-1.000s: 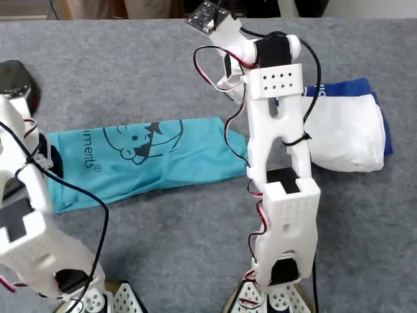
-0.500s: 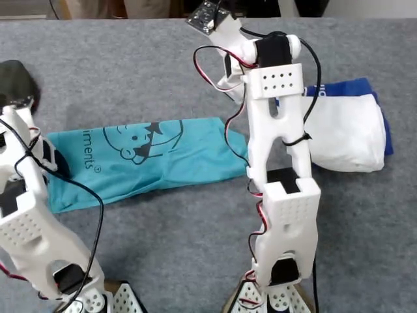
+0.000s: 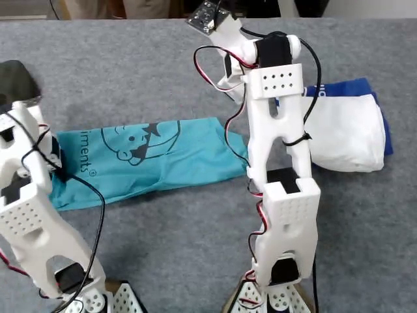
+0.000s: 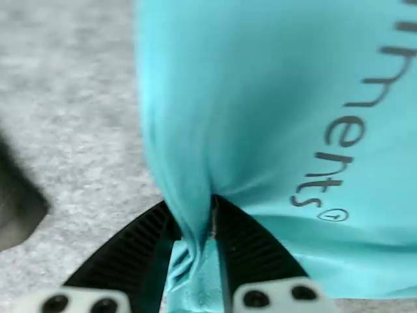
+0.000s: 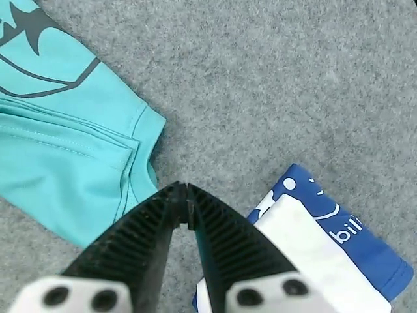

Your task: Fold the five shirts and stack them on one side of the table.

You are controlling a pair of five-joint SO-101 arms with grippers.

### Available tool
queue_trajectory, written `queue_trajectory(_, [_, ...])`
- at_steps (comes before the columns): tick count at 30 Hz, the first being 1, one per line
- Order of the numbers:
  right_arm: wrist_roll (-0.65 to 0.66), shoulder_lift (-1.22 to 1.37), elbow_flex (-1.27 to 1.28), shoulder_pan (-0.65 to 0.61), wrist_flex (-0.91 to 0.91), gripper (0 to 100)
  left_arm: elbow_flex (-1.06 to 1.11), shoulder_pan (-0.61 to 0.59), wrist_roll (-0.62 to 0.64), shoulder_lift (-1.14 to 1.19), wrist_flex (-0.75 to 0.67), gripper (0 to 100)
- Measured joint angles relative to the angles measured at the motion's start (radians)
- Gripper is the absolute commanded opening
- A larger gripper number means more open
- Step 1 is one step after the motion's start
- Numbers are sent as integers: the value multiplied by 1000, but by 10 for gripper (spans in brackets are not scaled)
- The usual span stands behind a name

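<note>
A teal shirt (image 3: 150, 156), folded into a long strip with a dark print, lies across the middle of the grey table. My left gripper (image 4: 195, 212) is shut on the cloth at its left end (image 3: 55, 171), and the fabric bunches between the black fingers (image 4: 146, 231). My right gripper (image 5: 186, 195) is shut on nothing and hangs over bare table between the teal shirt's other end (image 5: 78, 150) and a folded pile. That pile is a white shirt (image 3: 345, 134) on a blue shirt (image 3: 355, 87) at the right. The right arm (image 3: 277, 130) hides the teal shirt's right tip.
A dark object (image 3: 16, 78) lies at the table's far left, behind the left arm. Both arm bases stand at the near edge. Bare grey table (image 3: 130, 65) stretches behind the teal shirt and in front of it.
The left arm has come down, and its gripper now pinches the teal shirt's left end, which has shifted slightly right. The right arm has not moved.
</note>
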Motion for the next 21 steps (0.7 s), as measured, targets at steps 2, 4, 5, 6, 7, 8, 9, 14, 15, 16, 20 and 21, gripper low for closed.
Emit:
queue_trajectory(2, [0, 0, 0, 0, 0, 2, -29, 29, 26, 9, 34, 18])
queue_trajectory(4, [0, 0, 0, 0, 0, 2, -52, 58, 43, 8, 69, 18])
queue_trajectory(5, [0, 0, 0, -2, 0, 2, -75, 75, 48, 12, 98, 18])
queue_trajectory(6, [0, 0, 0, -2, 0, 2, -94, 92, 52, 17, 135, 18])
queue_trajectory(7, [0, 0, 0, -2, 0, 2, -114, 112, 54, 20, 178, 18])
queue_trajectory(8, [0, 0, 0, 0, 0, 2, -143, 138, 54, 23, 213, 18])
queue_trajectory(9, [0, 0, 0, 3, 0, 2, -169, 166, 55, 23, 244, 18])
queue_trajectory(14, [0, 0, 0, 48, 0, 2, -229, 315, 178, 21, 282, 18])
queue_trajectory(15, [0, 0, 0, 57, 0, 2, -233, 351, 189, 21, 284, 18])
queue_trajectory(16, [0, 0, 0, 68, 0, 2, -235, 393, 199, 20, 284, 18])
queue_trajectory(20, [0, 0, 0, 109, 0, 2, -255, 560, 305, 5, 284, 18])
queue_trajectory(21, [0, 0, 0, 120, 0, 2, -267, 606, 334, 5, 284, 18])
